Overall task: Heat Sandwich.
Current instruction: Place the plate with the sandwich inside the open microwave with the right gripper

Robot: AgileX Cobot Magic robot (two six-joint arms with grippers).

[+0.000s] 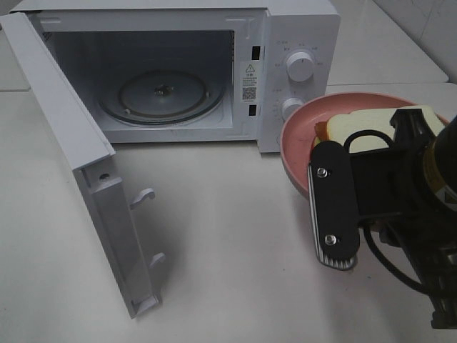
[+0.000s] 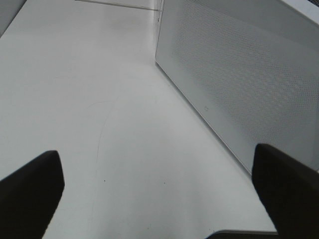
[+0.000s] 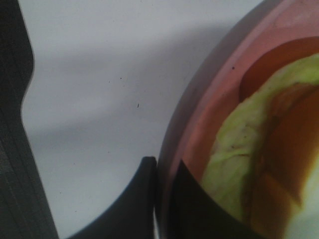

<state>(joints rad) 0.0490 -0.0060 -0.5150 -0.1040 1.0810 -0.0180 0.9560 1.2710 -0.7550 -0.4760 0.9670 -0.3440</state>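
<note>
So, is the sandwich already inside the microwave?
No, the sandwich lies on the plate outside the open microwave, whose turntable is bare.

White table (image 1: 228,236), open white microwave (image 1: 307,43) on it

Sandwich (image 1: 360,128) is just square white bread slices stacked flat, with pale yellow-green lettuce and reddish-orange filling poking out one side. It's sitting on the pink plate (image 1: 296,143), over toward the right side of the tabletop (image 1: 228,236).
</note>
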